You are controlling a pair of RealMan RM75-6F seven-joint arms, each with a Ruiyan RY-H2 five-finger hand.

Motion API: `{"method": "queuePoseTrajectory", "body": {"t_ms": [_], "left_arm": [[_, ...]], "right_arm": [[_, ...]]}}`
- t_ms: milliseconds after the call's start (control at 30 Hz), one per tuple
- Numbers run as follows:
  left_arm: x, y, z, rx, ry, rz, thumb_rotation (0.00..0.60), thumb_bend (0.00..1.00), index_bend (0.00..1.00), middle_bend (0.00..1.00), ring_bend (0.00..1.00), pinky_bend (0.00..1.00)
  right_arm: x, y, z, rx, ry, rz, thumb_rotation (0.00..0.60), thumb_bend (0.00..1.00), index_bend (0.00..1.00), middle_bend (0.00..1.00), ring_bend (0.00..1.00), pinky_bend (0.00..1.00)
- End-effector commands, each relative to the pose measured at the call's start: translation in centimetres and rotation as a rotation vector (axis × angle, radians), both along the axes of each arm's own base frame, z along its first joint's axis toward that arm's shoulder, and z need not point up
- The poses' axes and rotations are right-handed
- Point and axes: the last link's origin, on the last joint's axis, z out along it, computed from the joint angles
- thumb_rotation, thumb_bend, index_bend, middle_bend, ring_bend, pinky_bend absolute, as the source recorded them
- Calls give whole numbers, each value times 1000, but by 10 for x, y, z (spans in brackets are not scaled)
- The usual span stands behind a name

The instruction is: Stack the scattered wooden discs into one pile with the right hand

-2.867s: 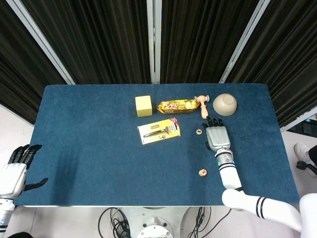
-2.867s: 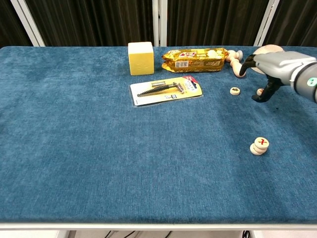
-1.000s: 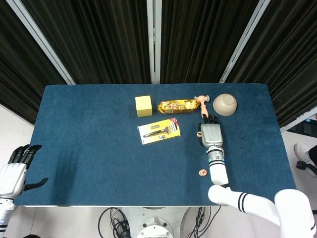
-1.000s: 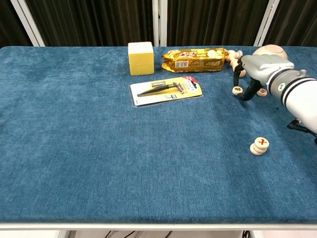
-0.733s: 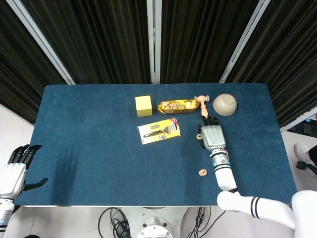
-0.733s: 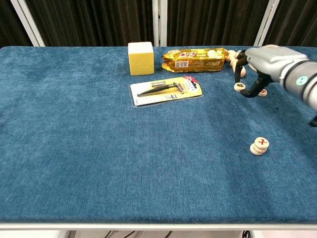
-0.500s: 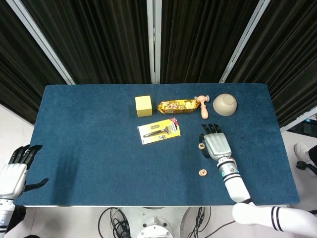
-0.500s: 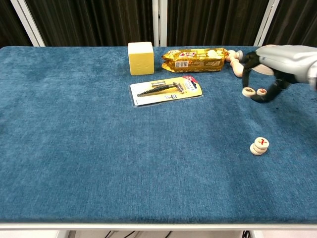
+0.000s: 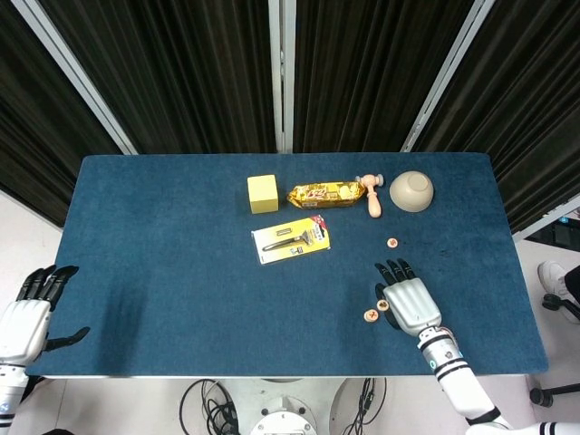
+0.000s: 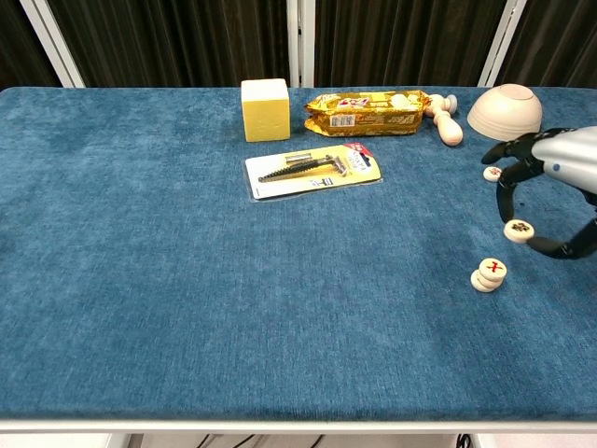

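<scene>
A low pile of wooden discs (image 10: 488,274) with a red mark on top lies near the table's front right, also seen from the head view as the pile (image 9: 371,315). My right hand (image 10: 560,154) hovers just right of and above it, pinching one wooden disc (image 10: 519,230) between thumb and a finger. In the head view the right hand (image 9: 410,302) shows palm down with that disc (image 9: 382,305) at its left side. One loose disc (image 10: 492,173) stays on the cloth farther back, the same loose disc (image 9: 392,243). My left hand (image 9: 27,313) hangs empty off the table's left edge.
An upturned bowl (image 10: 505,110), a wooden mallet (image 10: 446,119), a snack packet (image 10: 367,100) and a yellow cube (image 10: 265,109) line the back. A razor pack (image 10: 313,167) lies in the middle. The blue table (image 10: 187,280) ends close in front of the pile.
My right hand picked up a disc near the mallet and carried it forward and right to beside the pile. One loose disc stayed behind. The left hand is still.
</scene>
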Motion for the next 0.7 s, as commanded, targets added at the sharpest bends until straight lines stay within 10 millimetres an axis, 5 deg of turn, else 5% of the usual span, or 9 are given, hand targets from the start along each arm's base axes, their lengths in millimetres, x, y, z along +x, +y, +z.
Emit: {"method": "queuePoseTrajectory", "body": {"t_ms": [33,700], "left_arm": [[0,0,1,3,-2,0,600,126,105,88,0,0],[-1,0,0,1,0,3,600,127,105,87,0,0]], "right_arm": [[-5,7,-4,4,17,4,600,317,539,91,0,0],[-3,14,-26,12,38,45,600,317,545,90,0,0]]}}
